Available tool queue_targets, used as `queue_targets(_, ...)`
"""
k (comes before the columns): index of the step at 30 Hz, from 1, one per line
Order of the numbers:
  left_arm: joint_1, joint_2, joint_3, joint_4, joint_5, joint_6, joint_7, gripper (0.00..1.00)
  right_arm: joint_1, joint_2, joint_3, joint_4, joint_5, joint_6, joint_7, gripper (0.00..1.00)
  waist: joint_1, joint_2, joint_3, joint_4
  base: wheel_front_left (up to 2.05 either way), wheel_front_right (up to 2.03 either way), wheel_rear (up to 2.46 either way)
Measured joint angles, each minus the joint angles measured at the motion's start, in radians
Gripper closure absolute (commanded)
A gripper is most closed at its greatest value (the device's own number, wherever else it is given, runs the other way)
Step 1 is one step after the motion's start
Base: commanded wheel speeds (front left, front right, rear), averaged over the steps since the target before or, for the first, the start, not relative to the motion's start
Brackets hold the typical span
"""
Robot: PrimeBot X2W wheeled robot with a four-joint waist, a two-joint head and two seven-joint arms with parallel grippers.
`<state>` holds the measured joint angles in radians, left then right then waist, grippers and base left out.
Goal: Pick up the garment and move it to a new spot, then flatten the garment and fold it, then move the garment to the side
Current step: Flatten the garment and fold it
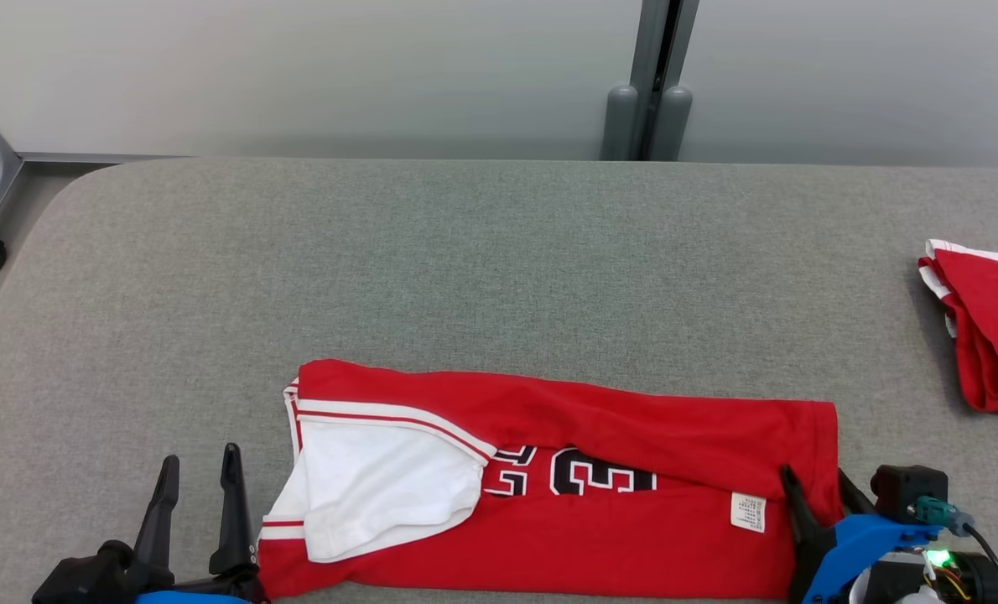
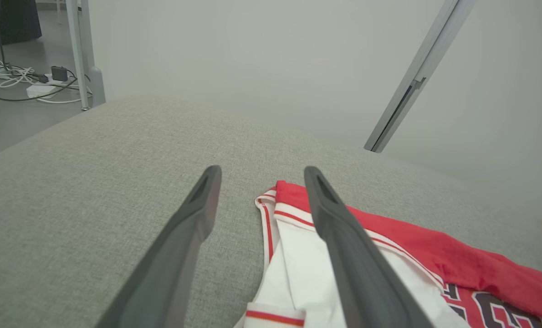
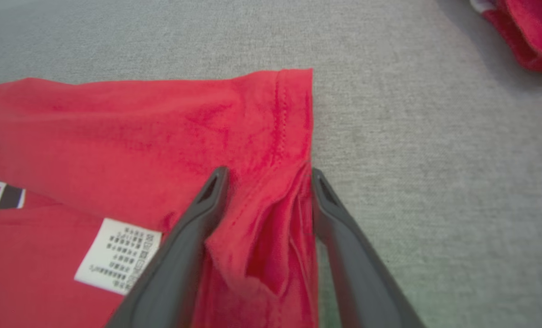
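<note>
Jaws L wide apart, empty, low over tabletop [image 1: 465,268], just beside jersey [image 1: 600,528] at its white-sleeved end. Jaws R apart, astride jersey's hem corner, bunched cloth between, near label [image 1: 748,512]. Jersey folded lengthwise, front-centre of tabletop. 2nd red garment [image 1: 990,335] well apart, at R edge.

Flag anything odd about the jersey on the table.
The jersey's hem is puckered into a ridge between the right gripper's open fingers. At its left end a white sleeve lies folded in over the red body, and the far flap covers the top of the number.
</note>
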<state>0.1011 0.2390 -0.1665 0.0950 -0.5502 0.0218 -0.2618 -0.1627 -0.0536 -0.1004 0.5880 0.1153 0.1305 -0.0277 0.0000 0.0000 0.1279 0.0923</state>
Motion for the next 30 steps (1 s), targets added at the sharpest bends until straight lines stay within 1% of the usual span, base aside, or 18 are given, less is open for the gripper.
queue_targets(1, 0.0, 0.0, 0.0, 0.0, 0.002, 0.0, 0.0, 0.0, -0.006, 0.0, 0.003, 0.01, 0.0, 0.0, -0.003, 0.97, 0.0, 0.0, 0.0, -0.002, 0.0, 0.0, 0.0)
queue_targets(2, 0.0, 0.0, 0.0, 0.0, 0.006, 0.001, 0.0, 0.0, -0.014, 0.0, 0.007, 0.021, 0.0, 0.0, -0.009, 1.0, 0.0, 0.0, 0.0, -0.005, 0.0, 0.0, 0.0)
queue_targets(6, 0.0, 0.0, -0.004, -0.002, 0.01, 0.004, 0.0, 0.0, -0.04, 0.004, -0.006, 0.042, -0.012, 0.001, -0.028, 1.0, 0.0, 0.0, -0.001, -0.026, 0.0, 0.0, 0.0)
queue_targets(10, -0.002, 0.001, -0.004, -0.008, 0.014, 0.004, 0.0, 0.0, -0.059, 0.008, -0.053, 0.032, -0.049, 0.001, -0.036, 1.0, 0.0, 0.0, -0.001, -0.061, 0.0, 0.0, 0.0)
queue_targets(13, -0.008, 0.002, -0.009, -0.011, 0.017, 0.004, 0.0, 0.0, -0.07, 0.005, -0.108, -0.006, -0.088, 0.001, -0.026, 1.0, 0.0, 0.0, 0.001, -0.091, 0.0, 0.0, 0.0)
queue_targets(17, -0.022, 0.001, -0.019, -0.012, 0.023, 0.003, 0.001, 0.0, -0.081, -0.027, -0.178, -0.075, -0.122, 0.001, 0.006, 1.0, 0.0, 0.0, 0.006, -0.133, 0.0, 0.0, 0.0)
queue_targets(20, -0.031, 0.0, -0.032, -0.009, 0.024, -0.001, 0.004, 0.0, -0.082, -0.037, -0.21, -0.122, -0.132, 0.001, 0.035, 1.0, 0.0, 0.0, 0.01, -0.16, 0.0, 0.0, 0.0)
queue_targets(23, -0.044, -0.003, -0.04, -0.003, 0.027, -0.002, 0.004, 0.0, -0.082, -0.035, -0.21, -0.158, -0.128, 0.001, 0.057, 1.0, 0.0, 0.0, 0.012, -0.178, 0.0, 0.0, 0.0)
queue_targets(25, -0.048, -0.005, -0.044, 0.003, 0.031, -0.004, 0.004, 0.0, -0.082, -0.029, -0.191, -0.182, -0.107, 0.001, 0.073, 1.0, 0.0, 0.0, 0.012, -0.182, 0.0, 0.0, 0.0)
queue_targets(30, -0.064, -0.01, -0.059, 0.018, 0.031, -0.007, 0.005, 0.0, -0.065, -0.011, -0.086, -0.251, -0.042, 0.0, 0.107, 1.0, 0.0, 0.0, 0.002, -0.171, 0.0, 0.0, 0.0)
